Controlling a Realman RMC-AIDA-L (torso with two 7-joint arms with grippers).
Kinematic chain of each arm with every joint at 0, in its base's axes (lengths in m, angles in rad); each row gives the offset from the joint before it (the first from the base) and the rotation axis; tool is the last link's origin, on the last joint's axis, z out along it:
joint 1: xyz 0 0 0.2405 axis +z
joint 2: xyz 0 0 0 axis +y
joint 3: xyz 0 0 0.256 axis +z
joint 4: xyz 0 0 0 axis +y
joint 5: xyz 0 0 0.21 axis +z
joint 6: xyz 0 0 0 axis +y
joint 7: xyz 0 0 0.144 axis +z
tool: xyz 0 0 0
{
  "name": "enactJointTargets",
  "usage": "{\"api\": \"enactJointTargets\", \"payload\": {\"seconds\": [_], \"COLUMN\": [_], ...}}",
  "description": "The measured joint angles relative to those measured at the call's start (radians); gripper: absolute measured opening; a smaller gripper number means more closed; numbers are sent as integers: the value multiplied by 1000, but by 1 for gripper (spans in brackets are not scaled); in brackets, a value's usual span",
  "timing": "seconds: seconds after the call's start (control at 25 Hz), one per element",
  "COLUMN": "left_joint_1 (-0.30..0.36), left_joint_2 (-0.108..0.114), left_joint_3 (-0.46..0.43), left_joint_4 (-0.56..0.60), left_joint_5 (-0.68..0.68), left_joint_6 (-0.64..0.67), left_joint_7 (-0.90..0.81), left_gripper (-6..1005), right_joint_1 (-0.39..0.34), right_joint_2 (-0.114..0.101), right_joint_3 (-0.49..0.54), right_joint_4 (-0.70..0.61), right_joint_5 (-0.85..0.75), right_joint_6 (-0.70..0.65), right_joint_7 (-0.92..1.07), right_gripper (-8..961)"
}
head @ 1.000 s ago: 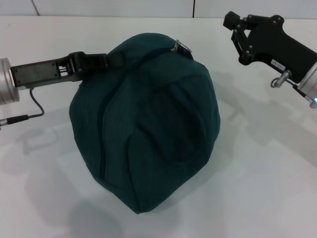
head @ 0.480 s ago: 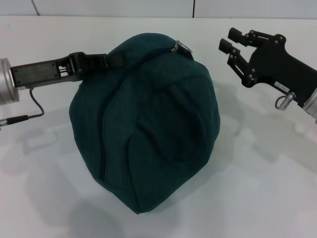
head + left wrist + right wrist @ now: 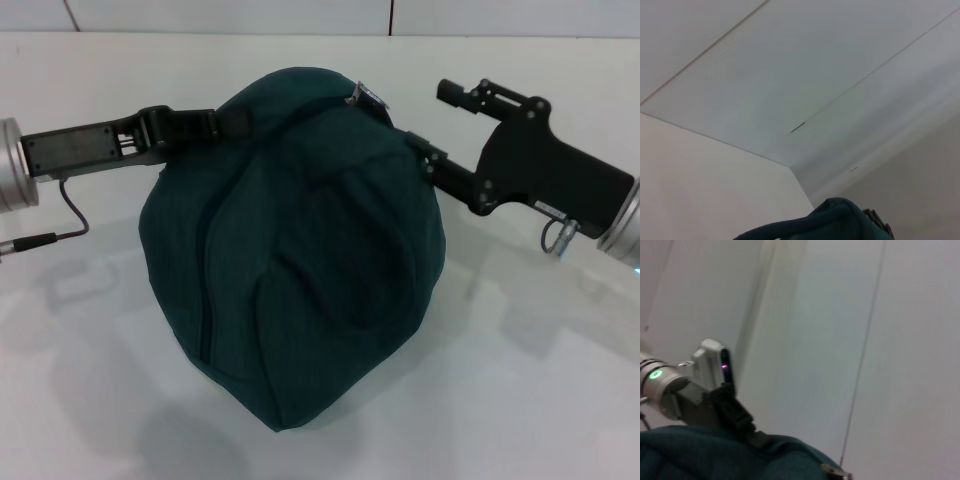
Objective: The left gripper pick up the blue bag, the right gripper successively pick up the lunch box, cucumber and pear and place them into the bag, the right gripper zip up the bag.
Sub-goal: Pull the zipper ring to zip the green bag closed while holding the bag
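We found the blue bag (image 3: 295, 240) bulging and rounded on the white surface (image 3: 540, 380), its seam closed as far as we could see. The left gripper (image 3: 205, 122) reached in from the left with its fingers clamped on the fabric at the bag's upper rim.

What had changed was on the right. A second ago the right gripper (image 3: 428, 122) hung well clear of the bag near the far right edge; half a second ago it had turned its spread fingers toward the bag; by this moment it had swung in, with one finger touching the bag's upper right shoulder and the other standing apart above it, so the fingers were open and held nothing. A small metal tag or pull (image 3: 365, 95) sat on the top of the bag, just beside the upper finger.

We judged that the right arm was heading for the zipper end, which would place the task in its last step.

As to contents, the lunch box, cucumber and pear showed nowhere on the surface. The bag's swollen shape suggested they lay inside, though the closed fabric hid its interior. The right wrist view showed the left arm's green light (image 3: 656, 374) beyond the bag's edge (image 3: 715, 455).
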Motion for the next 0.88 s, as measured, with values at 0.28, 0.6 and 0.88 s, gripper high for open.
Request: {"api": "enactJointTargets", "payload": {"seconds": [0.28,0.6,0.88], "left_joint_1": [0,3,3], "left_joint_2": [0,-2,-9], "left_joint_3": [0,0,0], "left_joint_4": [-3,-5,-2], "left_joint_5": [0,0,0], "left_joint_6": [-1,-2,-2], "left_joint_7": [0,0,0], "left_gripper": [49,48,48], "right_joint_1": [2,4,9], "right_joint_2": [2,2,2], "right_joint_3": [-13,-7,-5], "right_joint_4": [-15,-29,-35], "right_joint_5": [-7,0,1], "right_joint_6": [2,11,41], "right_joint_7": [-35,-47,-48], "right_gripper": [564,554,553]}}
